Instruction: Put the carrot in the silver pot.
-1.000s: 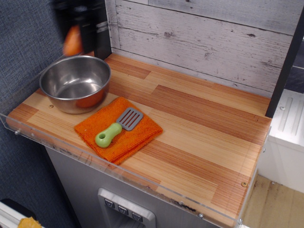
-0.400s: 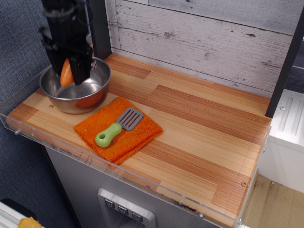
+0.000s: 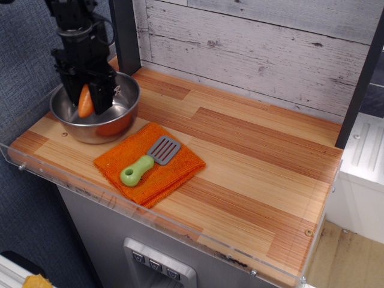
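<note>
Lowered slightly since earlier, black pincer (image 3: 87, 99) gripping stubby orange plastic carrot (image 3: 86, 101) between its fingers, carrot upright inside round shiny steel pot (image 3: 123, 96), pot at wooden counter (image 3: 252, 156) left end

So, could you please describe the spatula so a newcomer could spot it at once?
Start at the wooden counter and find the orange cloth beside the pot. The spatula lies on it: green handle, grey slotted blade, unlike anything nearby.

Toy kitchen: wooden counter (image 3: 240, 156), plank backsplash (image 3: 258, 48), silver pot (image 3: 120, 117), spatula (image 3: 150, 161).
</note>
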{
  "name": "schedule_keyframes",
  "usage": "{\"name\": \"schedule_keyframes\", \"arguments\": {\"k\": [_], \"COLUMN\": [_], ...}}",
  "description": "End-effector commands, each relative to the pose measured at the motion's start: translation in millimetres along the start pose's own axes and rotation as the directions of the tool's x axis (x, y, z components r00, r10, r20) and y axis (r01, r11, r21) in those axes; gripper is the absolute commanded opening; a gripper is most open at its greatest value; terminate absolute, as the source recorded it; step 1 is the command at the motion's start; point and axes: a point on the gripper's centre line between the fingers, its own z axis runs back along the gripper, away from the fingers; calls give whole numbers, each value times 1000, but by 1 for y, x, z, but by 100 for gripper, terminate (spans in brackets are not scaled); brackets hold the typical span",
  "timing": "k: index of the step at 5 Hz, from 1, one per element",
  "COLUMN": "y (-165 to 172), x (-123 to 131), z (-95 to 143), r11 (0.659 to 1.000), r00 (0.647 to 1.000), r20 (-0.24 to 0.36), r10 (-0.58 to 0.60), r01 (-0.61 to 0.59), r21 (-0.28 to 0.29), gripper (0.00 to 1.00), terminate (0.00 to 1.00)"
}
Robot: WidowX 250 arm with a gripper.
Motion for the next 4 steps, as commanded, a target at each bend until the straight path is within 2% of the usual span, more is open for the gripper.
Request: {"name": "schedule_keyframes", "arguments": {"k": [1, 2, 3, 4], "y": [3, 1, 0, -1], "x": [0, 0, 0, 2], "z": [11, 10, 10, 13], "r11": [1000, 1000, 999, 1000], "r00": [1000, 1000, 1000, 1000], "r20": [7, 3, -1, -8], "r10": [17, 24, 30, 14], "r01": [-17, -24, -30, -14], "r21": [4, -9, -20, -20], "gripper": [0, 0, 100, 100], "terminate": [0, 0, 0, 0]}}
